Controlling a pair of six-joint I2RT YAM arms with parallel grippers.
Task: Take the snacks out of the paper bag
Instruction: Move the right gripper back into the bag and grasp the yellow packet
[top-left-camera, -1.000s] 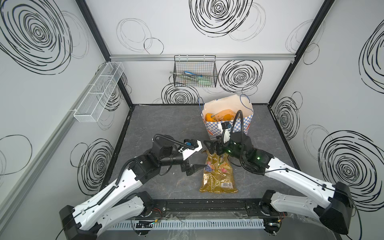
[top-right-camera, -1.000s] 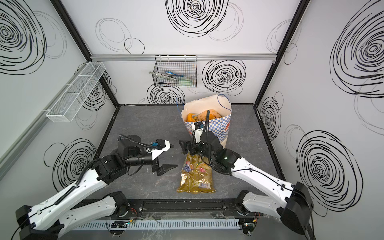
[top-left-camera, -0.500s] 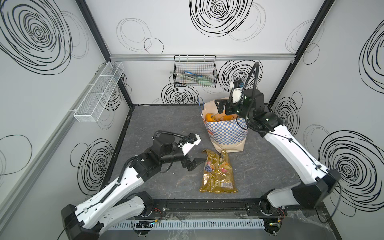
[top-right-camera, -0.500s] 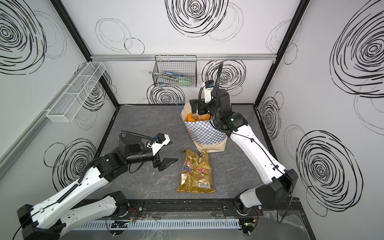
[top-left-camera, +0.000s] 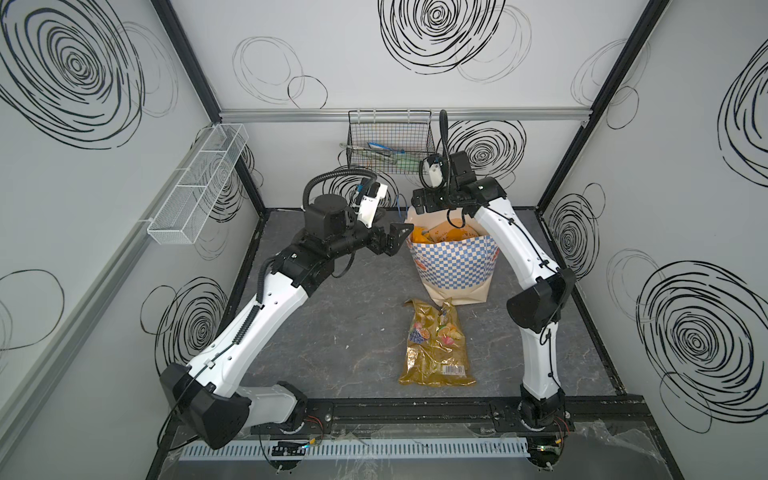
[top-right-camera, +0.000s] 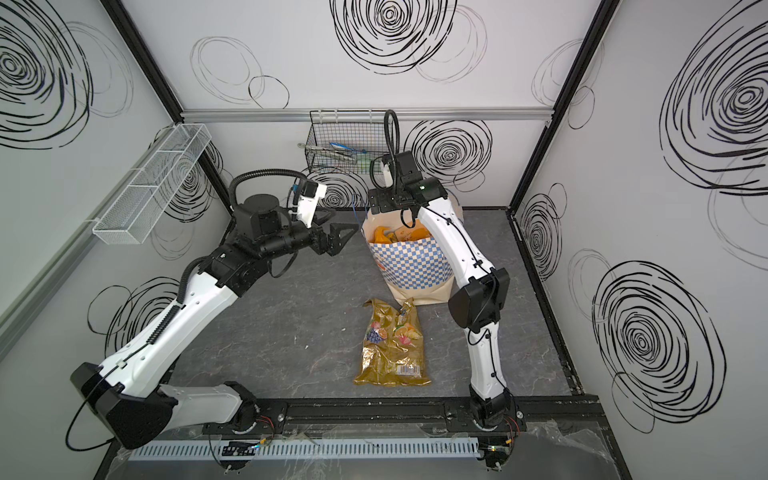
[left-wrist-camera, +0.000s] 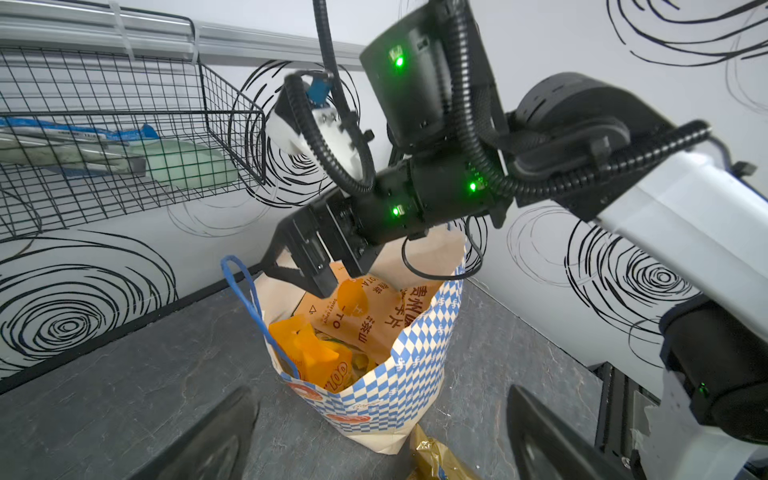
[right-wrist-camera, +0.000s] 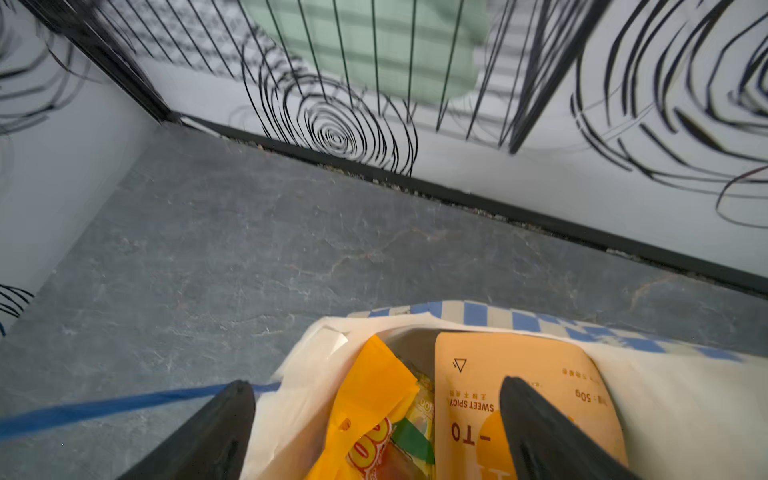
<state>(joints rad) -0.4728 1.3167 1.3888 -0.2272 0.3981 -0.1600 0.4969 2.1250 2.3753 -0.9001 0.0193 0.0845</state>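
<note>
Left wrist view gives the best look: the right gripper (left-wrist-camera: 297, 279) hangs over the mouth of the paper bag (left-wrist-camera: 399, 386), jaws spread wide and nothing in them. Right under its fingertips stands the tan-orange packet (left-wrist-camera: 374, 316); can't tell if one tip is already brushing the top edge. An orange-yellow packet (left-wrist-camera: 307, 353) sits lower in the bag, off to one side of the gripper. Meanwhile the left gripper (top-right-camera: 334, 224) is wide open and empty too, just beside the bag's rim.

Handling-wise, I'd guess these are light, crinkly and a bit slippery, with crushable stuff inside, so pinch the flat sealed top edge rather than the puffy middle. The bag itself is soft paper and looks like it could tip or lift along with a packet.

That tan packet stands nearly upright, leaning a little, long axis pointing up at the right gripper. One gold packet (top-left-camera: 436, 345) is already out, flat on the tabletop (top-left-camera: 332, 332), well clear of both grippers, its long axis running from the bag toward the robot's base.
</note>
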